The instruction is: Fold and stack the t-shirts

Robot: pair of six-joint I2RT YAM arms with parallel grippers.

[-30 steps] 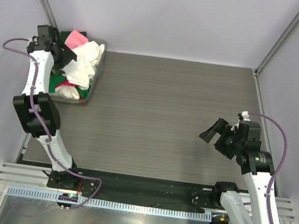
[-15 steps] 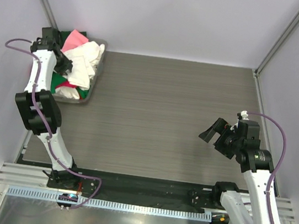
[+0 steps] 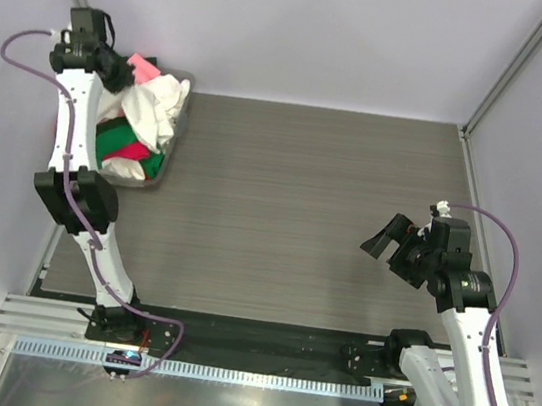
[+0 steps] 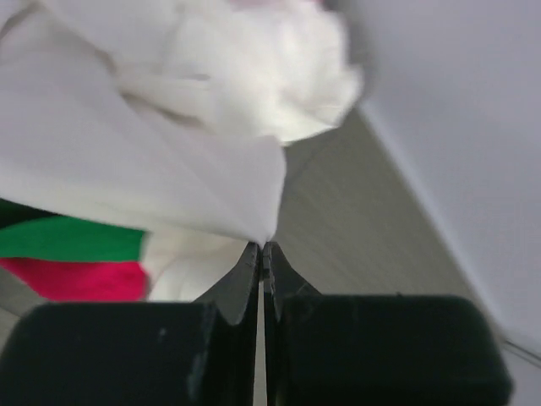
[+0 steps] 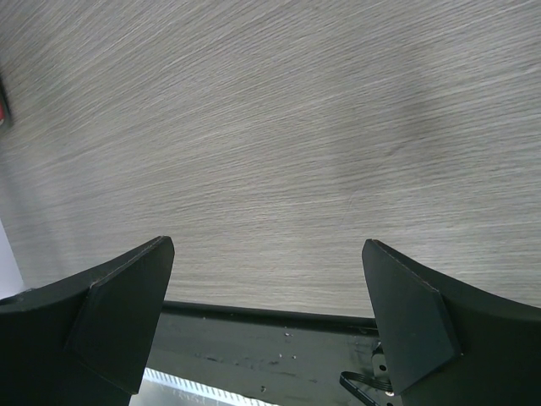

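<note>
Left gripper (image 3: 118, 67) has shut and risen from the grey tray (image 3: 143, 181). It is pinched on a fold of the white t-shirt (image 3: 158, 106), which trails above the coloured t-shirts (image 3: 123, 145) in the tray. Right gripper (image 3: 385, 242) hangs with jaws apart over the table (image 3: 284, 185). Step: pulling out the first shirt. Next move probably needs a lift clear of the pile, then a carry to mid-table for spreading.

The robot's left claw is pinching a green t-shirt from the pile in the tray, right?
Not quite. The left gripper is pinching the white t-shirt, not a green one. The left wrist view shows white cloth caught between its shut fingers, while the green t-shirt lies lower in the pile in the tray.
</note>
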